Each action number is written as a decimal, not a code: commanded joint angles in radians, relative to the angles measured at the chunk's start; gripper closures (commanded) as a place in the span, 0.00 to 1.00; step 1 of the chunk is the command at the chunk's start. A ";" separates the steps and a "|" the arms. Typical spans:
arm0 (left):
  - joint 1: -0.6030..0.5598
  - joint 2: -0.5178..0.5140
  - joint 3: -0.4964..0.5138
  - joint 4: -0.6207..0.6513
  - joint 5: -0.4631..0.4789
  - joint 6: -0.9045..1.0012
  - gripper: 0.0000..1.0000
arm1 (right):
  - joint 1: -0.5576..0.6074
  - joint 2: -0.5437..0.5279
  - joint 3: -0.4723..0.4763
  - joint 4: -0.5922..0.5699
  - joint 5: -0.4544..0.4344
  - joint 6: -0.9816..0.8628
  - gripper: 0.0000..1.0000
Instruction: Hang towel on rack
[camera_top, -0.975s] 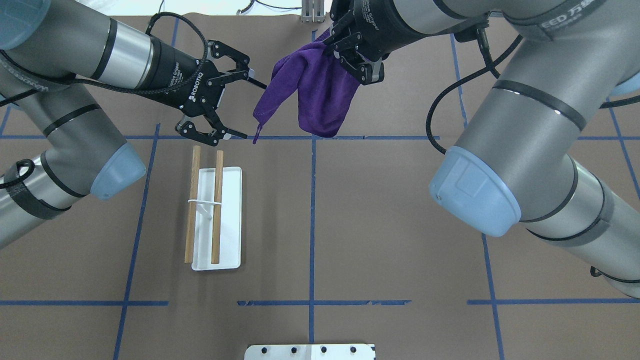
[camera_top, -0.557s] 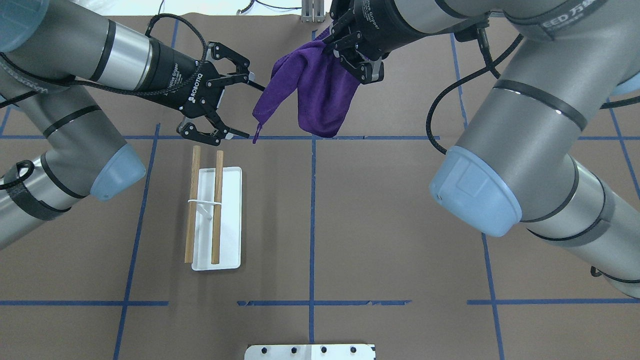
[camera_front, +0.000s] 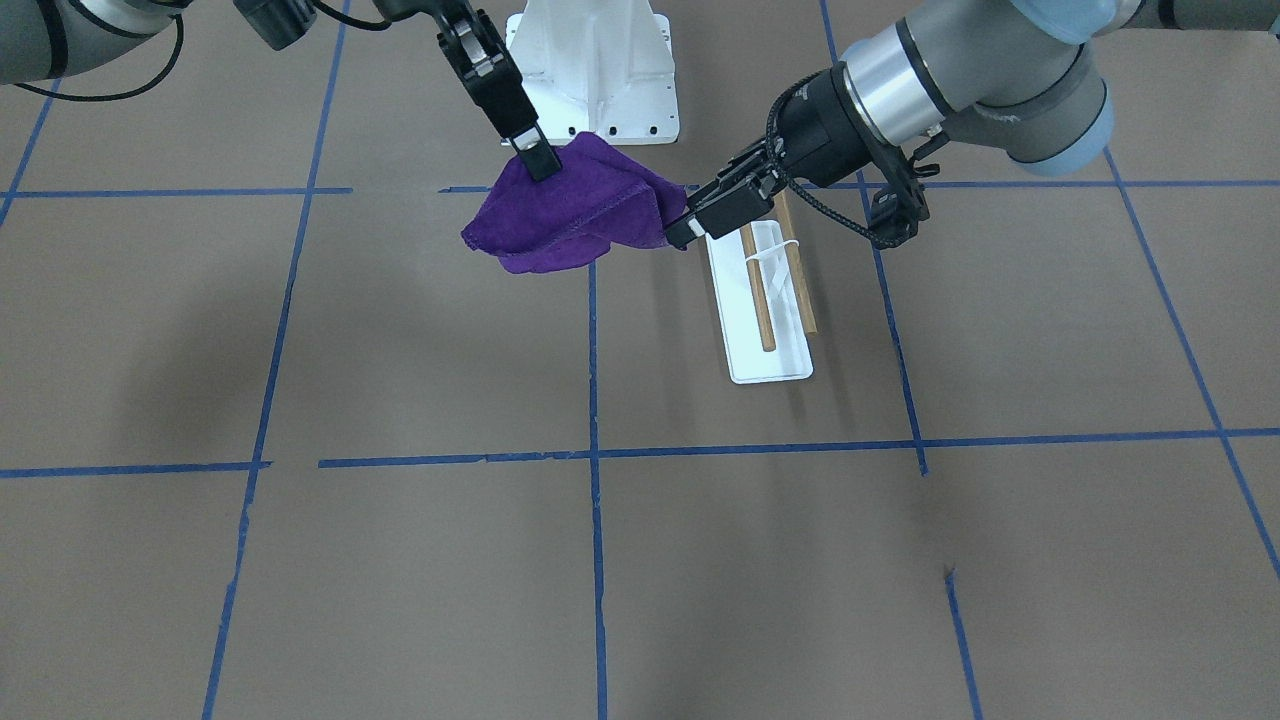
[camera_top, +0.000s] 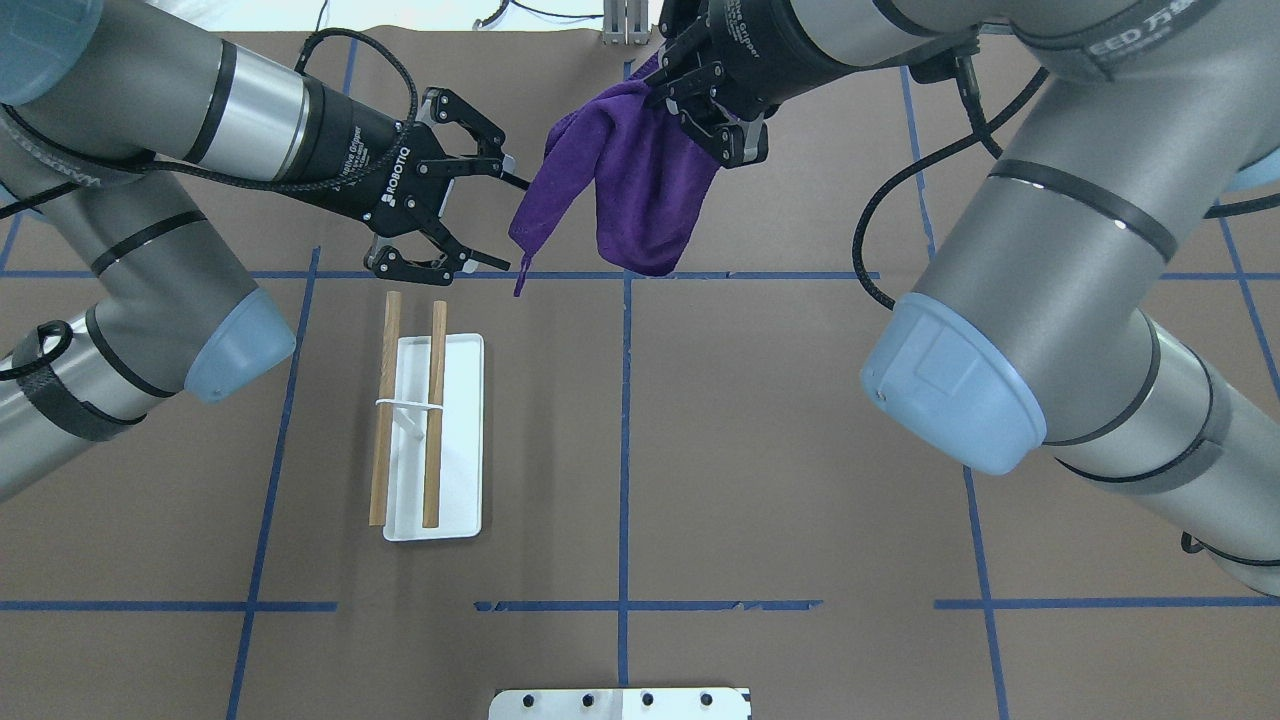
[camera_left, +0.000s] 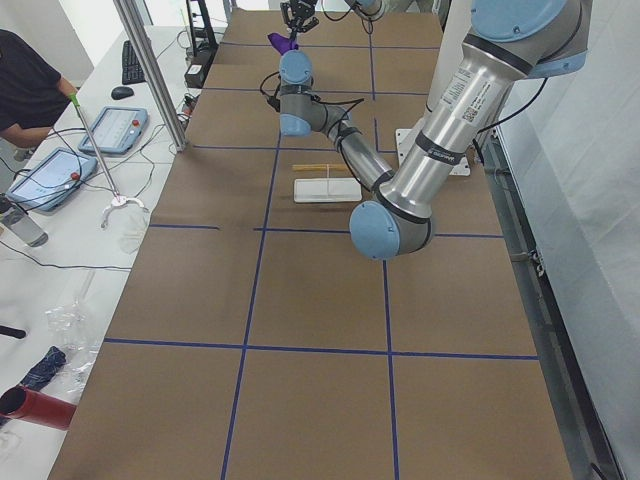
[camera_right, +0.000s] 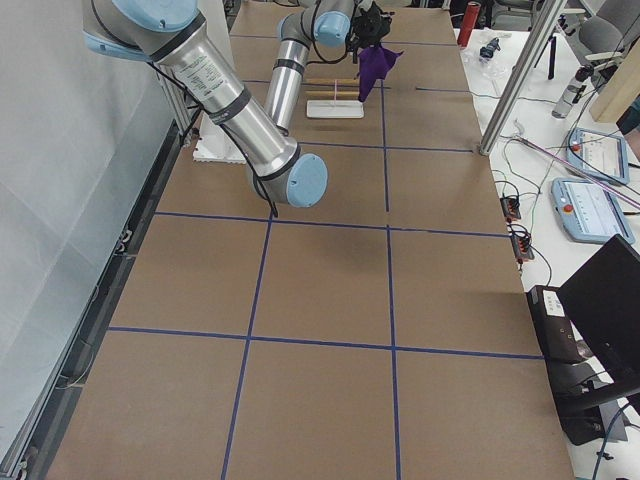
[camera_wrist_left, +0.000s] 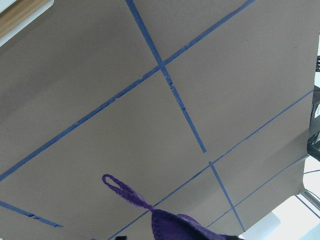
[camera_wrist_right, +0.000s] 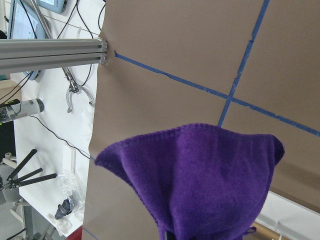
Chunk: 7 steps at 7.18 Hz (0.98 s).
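A purple towel (camera_top: 640, 190) hangs in the air at the far middle of the table, pinched at its top by my right gripper (camera_top: 722, 125), which is shut on it. It also shows in the front view (camera_front: 560, 215) and the right wrist view (camera_wrist_right: 200, 175). My left gripper (camera_top: 510, 215) is open, its jaws on either side of the towel's low left corner. That corner's loop (camera_wrist_left: 122, 189) shows in the left wrist view. The rack (camera_top: 462, 470), a white base with two wooden bars (camera_top: 435, 400), stands just nearer than the left gripper.
The robot's white base plate (camera_top: 620, 703) is at the near edge. Blue tape lines (camera_top: 625, 450) cross the brown table. An aluminium post (camera_right: 515, 80) and operator gear stand beyond the table's far side.
My left gripper is closing around the towel's hanging corner, still open. The right gripper and the towel have barely moved.
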 joint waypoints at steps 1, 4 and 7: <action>-0.001 -0.002 -0.005 -0.016 0.000 -0.024 0.89 | 0.002 0.000 0.001 0.000 0.000 0.000 1.00; -0.001 -0.002 -0.007 -0.030 0.000 -0.038 1.00 | 0.002 -0.005 0.010 0.002 0.003 0.000 1.00; -0.010 0.001 -0.004 -0.036 0.000 -0.005 1.00 | -0.003 -0.110 0.091 0.021 0.006 -0.064 0.00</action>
